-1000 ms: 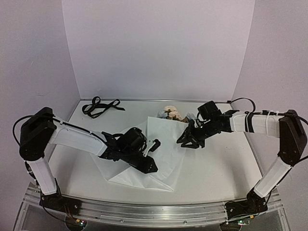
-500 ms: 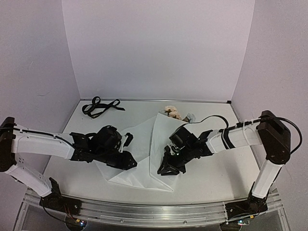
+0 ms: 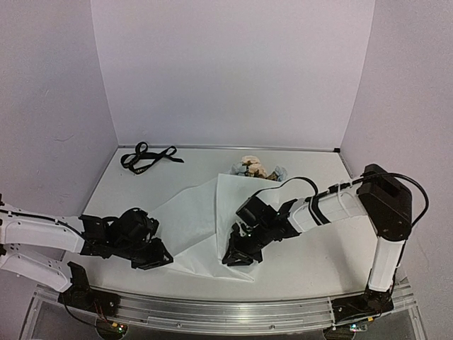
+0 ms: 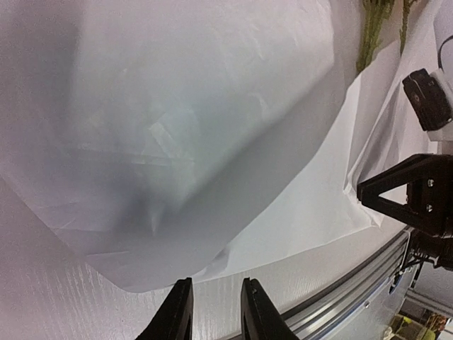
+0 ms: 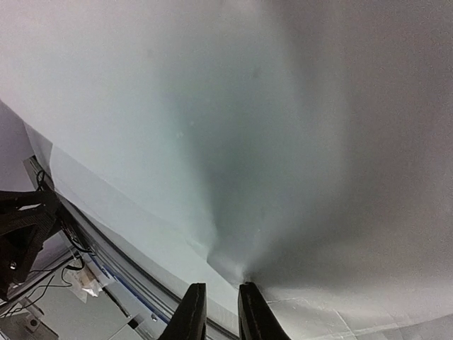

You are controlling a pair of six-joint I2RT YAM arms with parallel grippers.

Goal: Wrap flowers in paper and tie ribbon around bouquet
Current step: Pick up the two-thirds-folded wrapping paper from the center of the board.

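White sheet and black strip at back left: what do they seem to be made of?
The large white rectangular sheet looks like thin matte paper: it holds sharp creases and raised folds without shine. The narrow black strip looks like soft fabric ribbon, lying limp in loops; weave too small to tell.

Thin, matt white paper (image 3: 195, 212), softly creased, is seen spread over a smooth tabletop (image 3: 318, 248) edged by a metal rail (image 3: 212, 303).
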